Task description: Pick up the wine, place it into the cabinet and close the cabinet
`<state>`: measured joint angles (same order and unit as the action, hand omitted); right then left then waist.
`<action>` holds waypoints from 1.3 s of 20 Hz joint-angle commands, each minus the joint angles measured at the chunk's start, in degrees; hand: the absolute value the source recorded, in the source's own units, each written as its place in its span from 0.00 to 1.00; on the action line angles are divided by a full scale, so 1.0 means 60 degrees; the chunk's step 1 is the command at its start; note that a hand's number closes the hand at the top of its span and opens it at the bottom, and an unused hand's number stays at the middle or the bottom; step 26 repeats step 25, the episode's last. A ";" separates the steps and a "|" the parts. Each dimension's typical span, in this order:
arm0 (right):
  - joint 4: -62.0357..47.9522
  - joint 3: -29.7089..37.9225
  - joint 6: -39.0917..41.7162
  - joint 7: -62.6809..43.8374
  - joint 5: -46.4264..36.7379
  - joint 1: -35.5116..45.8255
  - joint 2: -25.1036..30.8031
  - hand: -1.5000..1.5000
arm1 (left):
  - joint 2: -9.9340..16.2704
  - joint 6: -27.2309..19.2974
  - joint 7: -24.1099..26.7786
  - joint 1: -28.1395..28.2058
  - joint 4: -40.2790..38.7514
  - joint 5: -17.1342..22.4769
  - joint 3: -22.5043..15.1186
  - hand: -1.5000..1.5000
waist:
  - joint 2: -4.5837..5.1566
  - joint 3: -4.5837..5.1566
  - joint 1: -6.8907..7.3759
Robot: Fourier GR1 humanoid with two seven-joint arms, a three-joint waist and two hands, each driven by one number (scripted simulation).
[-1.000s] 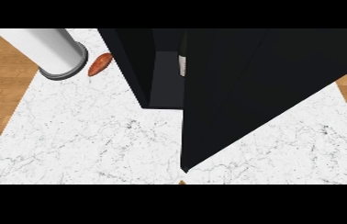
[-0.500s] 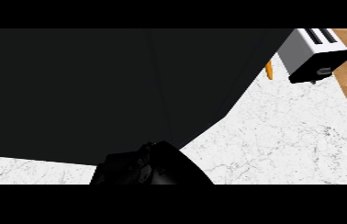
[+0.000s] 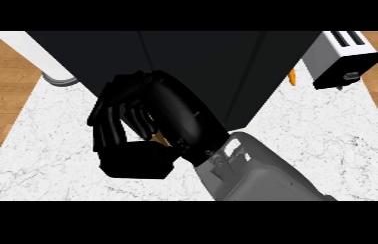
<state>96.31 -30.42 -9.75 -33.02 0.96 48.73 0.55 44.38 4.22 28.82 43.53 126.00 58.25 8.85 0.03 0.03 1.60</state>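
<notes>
We see kitchen: white marble tabletop (image 3: pixel 59 138), toaster (image 3: pixel 341 58) at right, dark cabinet (image 3: pixel 199 63), wood floor (image 3: pixel 16 73) beyond edge.

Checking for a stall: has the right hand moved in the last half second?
Yes. The toaster sits unchanged in view; the right hand rose from the lower edge toward the black cabinet.

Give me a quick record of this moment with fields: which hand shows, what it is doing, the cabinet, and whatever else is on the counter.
hand in view: right hand, fingers curled
held item: none
left hand: not in view
cabinet: black cabinet, behind the hand
counter: white marble counter
right side: toaster
left side: white cylinder
</notes>
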 commanded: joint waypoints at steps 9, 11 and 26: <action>-0.3848 0.2599 0.1478 0.2110 0.0393 0.1694 0.0395 1.00 | -0.0586 -0.0579 -0.1314 -0.1152 0.0198 -0.0641 -0.0836 0.00 | 0.0051 -0.0003 -0.0161; -0.4042 0.2291 0.1425 0.2787 0.0064 0.1169 0.0407 1.00 | -0.0642 -0.1096 -0.1619 -0.1486 0.0342 -0.0818 -0.1144 0.00 | 0.0071 -0.0007 -0.0224; -0.5206 0.2808 0.2015 0.4081 0.0035 0.1414 0.1292 1.00 | -0.1442 -0.2049 -0.1694 -0.3227 -0.0533 -0.1790 -0.2367 0.00 | 0.0174 -0.0001 -0.0356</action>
